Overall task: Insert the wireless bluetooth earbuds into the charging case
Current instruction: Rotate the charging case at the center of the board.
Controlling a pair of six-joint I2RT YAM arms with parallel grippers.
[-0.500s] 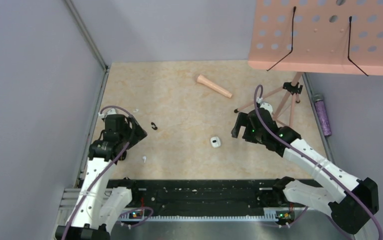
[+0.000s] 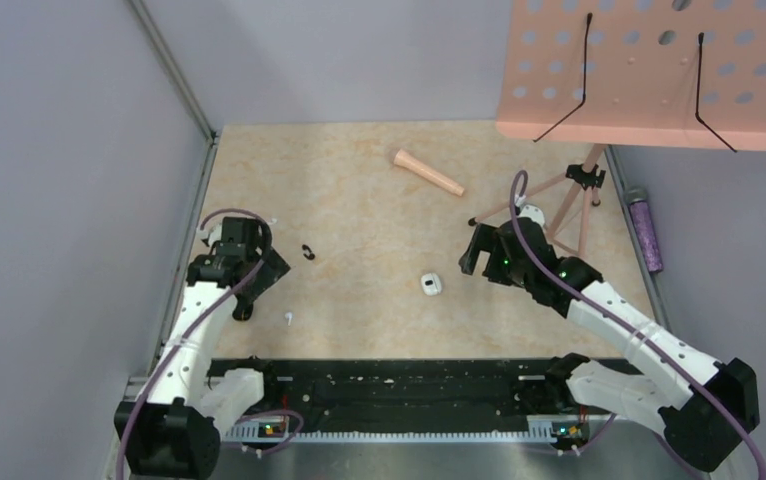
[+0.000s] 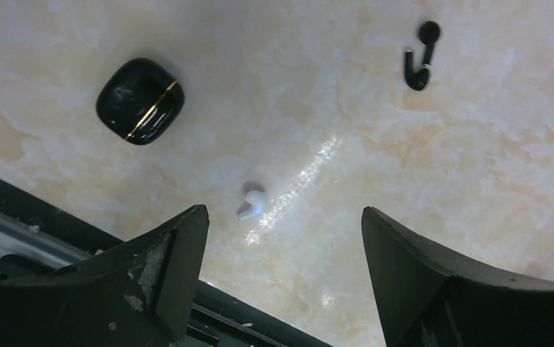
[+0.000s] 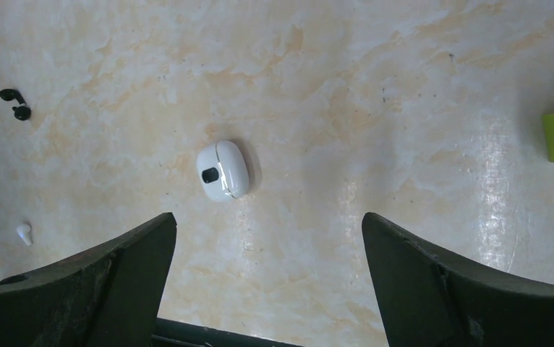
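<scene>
One white earbud point(image 3: 252, 204) lies on the marble table just ahead of my left gripper point(image 3: 285, 238), nearer its left finger. The gripper is open and empty. The earbud also shows in the top view point(image 2: 288, 318) and in the right wrist view point(image 4: 24, 233). The white charging case point(image 4: 223, 170) lies with its lid shut ahead of my right gripper point(image 4: 268, 238), which is open, empty and above the table. In the top view the case point(image 2: 432, 284) sits mid-table, left of the right gripper point(image 2: 477, 258). A tiny white speck point(image 2: 272, 221) lies behind the left gripper point(image 2: 262, 268); I cannot tell what it is.
A black earbud case with a gold line point(image 3: 140, 101) and two black earbuds point(image 3: 419, 56) lie near the left gripper. A pink cone point(image 2: 427, 172), a pink music stand point(image 2: 649, 70) on a tripod point(image 2: 569, 200) and a purple bottle point(image 2: 646, 233) are at the back right. A black rail point(image 2: 389, 385) runs along the near edge.
The left arm has swung a little back and to the left, uncovering the black case on the table. The right arm has barely moved.
</scene>
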